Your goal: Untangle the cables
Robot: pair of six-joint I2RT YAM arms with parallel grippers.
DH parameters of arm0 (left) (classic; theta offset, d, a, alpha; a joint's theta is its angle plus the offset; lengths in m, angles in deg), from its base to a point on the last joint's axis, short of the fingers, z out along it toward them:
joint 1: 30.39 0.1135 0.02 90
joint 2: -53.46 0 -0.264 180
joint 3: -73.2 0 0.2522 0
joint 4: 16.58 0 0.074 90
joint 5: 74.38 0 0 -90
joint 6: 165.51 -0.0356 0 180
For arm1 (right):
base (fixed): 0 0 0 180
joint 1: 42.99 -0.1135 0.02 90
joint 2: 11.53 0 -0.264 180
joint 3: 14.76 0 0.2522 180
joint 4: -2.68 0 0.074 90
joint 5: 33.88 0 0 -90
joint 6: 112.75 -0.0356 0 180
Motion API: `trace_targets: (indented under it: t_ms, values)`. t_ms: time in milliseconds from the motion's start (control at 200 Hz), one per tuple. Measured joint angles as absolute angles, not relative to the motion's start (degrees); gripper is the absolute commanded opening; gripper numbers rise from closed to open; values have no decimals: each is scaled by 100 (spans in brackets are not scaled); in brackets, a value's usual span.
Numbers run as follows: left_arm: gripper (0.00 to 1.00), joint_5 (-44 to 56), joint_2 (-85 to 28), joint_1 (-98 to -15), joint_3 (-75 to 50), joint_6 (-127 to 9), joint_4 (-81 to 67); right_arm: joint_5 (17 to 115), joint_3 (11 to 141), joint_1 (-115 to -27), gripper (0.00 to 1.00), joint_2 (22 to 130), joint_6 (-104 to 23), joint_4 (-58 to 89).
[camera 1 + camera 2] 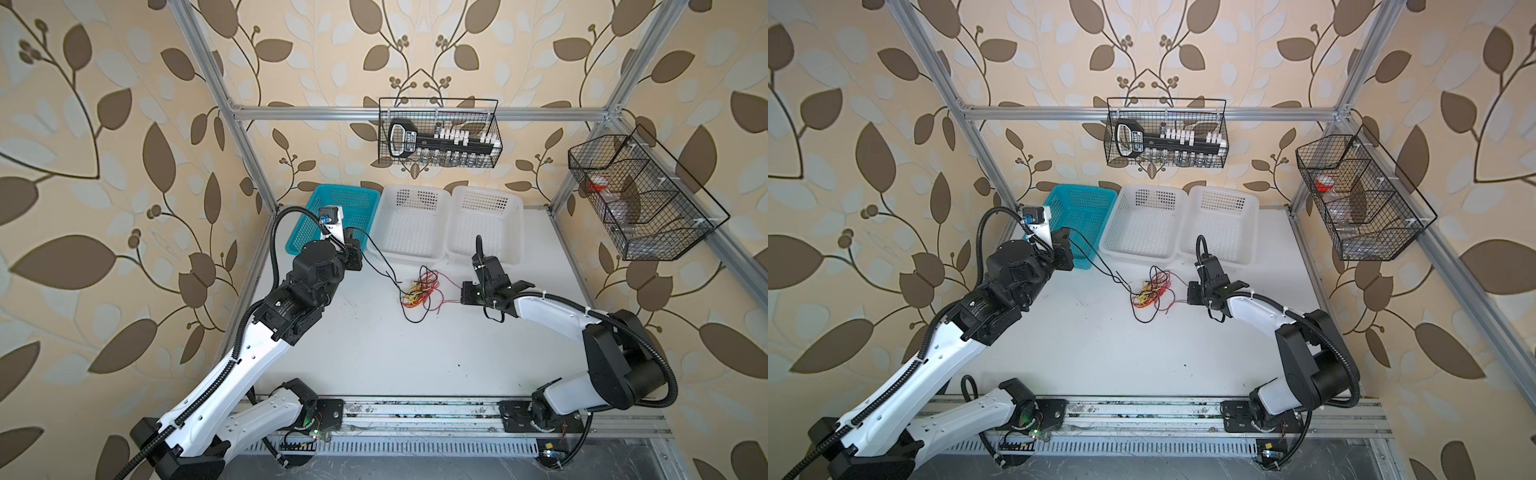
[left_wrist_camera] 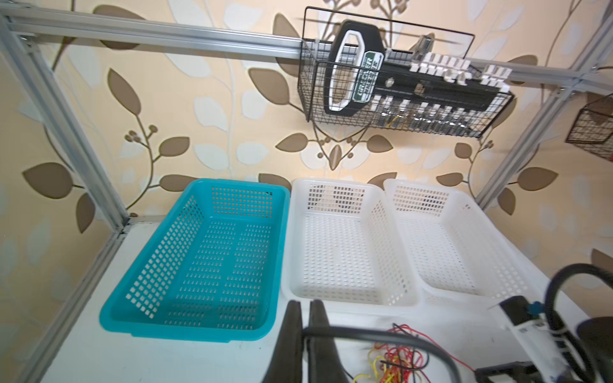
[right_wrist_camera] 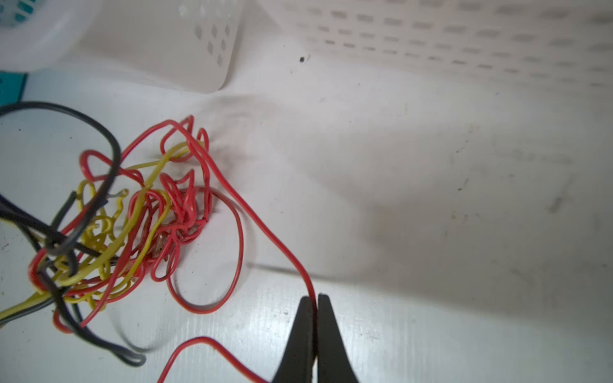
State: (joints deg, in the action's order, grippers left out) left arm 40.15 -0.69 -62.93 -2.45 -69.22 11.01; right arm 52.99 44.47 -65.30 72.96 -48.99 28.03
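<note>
Cables (image 1: 417, 291) bunched near baskets (image 1: 409, 258), bare table (image 1: 374, 357) around, right tool (image 3: 315, 297) pinching red, left tool (image 2: 306, 303) seemingly pinching black

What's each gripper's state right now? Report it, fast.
Left gripper: shut on a black cable.
Right gripper: shut on a red cable.

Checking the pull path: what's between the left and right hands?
The tangle of red, yellow and black cables on the white table, in both top views.
</note>
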Motion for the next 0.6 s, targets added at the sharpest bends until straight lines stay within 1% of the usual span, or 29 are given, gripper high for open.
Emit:
trace_targets:
  t_ms: [95,225,310,415,600]
  values:
    - [0,4168,-38,-6269,-271,-6994,1212,5131,4447,-6449,0,7127,-4844,2867]
    - [0,4076,23,-6256,-295,-7023,1238,5052,4447,-6436,14,7007,-4777,2921]
    - [0,3617,45,-6256,-295,-6999,1162,5006,4447,-6556,19,6894,-4654,2913]
    - [0,2898,-25,-6256,-293,-6900,959,4870,4449,-6976,27,6605,-4466,2880]
    - [0,1926,-489,-6256,-293,-6621,762,4936,4465,-7561,50,6028,-4090,2508]
